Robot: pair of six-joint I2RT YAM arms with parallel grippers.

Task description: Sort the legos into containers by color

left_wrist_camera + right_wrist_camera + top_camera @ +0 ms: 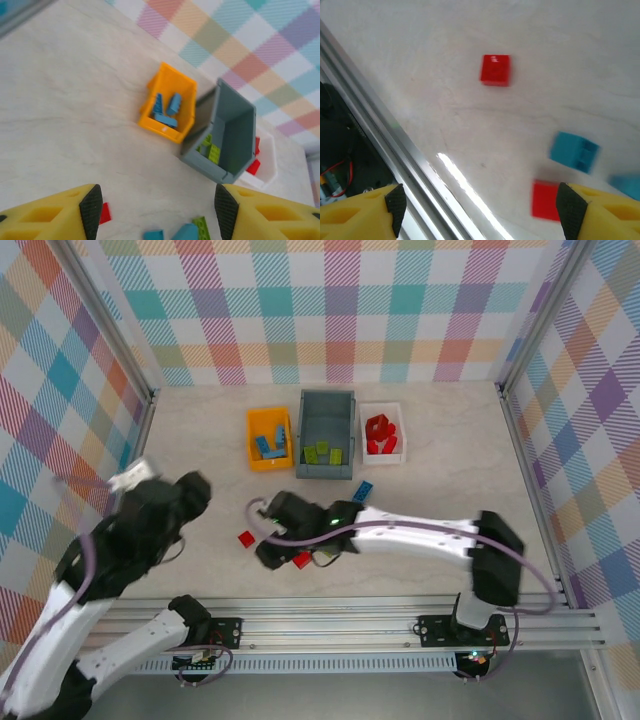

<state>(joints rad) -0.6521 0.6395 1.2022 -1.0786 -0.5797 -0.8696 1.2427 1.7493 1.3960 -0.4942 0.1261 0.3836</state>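
Blue legos lie in the orange-yellow bin (269, 437) (167, 102), lime ones in the grey-blue bin (326, 433) (225, 135), and red ones in the white tray (381, 433) (265, 160). Loose on the table are a red brick (246, 538) (495, 70), a second red brick (301, 560) (546, 200) and a blue brick (364, 490). My right gripper (270, 548) (480, 210) hovers open low over the near table, the second red brick by its right finger and a blue brick (574, 151) just beyond. My left gripper (195, 488) (155, 210) hangs open and empty, raised at the left.
The metal rail (350, 610) (375, 135) runs along the near table edge, close beside my right gripper. Below my left gripper lie a red brick (105, 212), two blue bricks (187, 232) and a lime brick (202, 227). Checkered walls enclose the table.
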